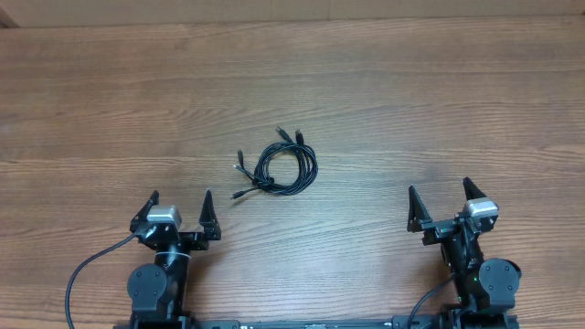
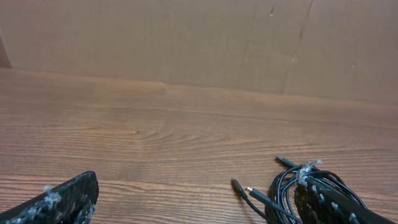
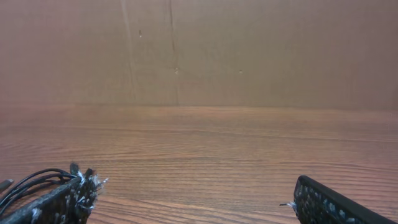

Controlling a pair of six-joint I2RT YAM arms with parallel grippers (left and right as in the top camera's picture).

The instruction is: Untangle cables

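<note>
As things stand: nothing is gripped, and the bundle lies apart from both arms.
Cables: thin black flexible cords [image 1: 285,167] coiled in one loose overlapping loop, on the brown wood-grain table [image 1: 457,91], about mid-table between the near and far edges and slightly left of the midline between the arms.
Loose ends: small dark plug connectors [image 1: 239,156] stick out of the coil, three toward the left edge and two toward the far edge.
Long axis: the coil is near round, a bit wider left to right. The tails give the only clear direction, out to the left and away from the arms.
Left gripper [image 1: 180,199]: fingers spread wide and empty, at the near edge.
Right gripper [image 1: 440,190]: fingers spread wide and empty, at the near edge.
Bearing from left: the bundle lies forward and to the right. In the left wrist view it sits low right, partly behind the right finger.
Bearing from right: the bundle lies forward and to the left, well apart. In the right wrist view only a few strands show, at the low left behind the left finger.
Nearer arm: left, clearly.
Key relation: the left-pointing plug tails face the left gripper, so that side looks like the easiest entry. The right arm would need a long cross-reach to pin the coil's right side.
Judgement: the task is at its start and no strand is separated yet.
Risk: the strands overlap tightly, so a pinch on the coil body probably takes several at once.
</note>
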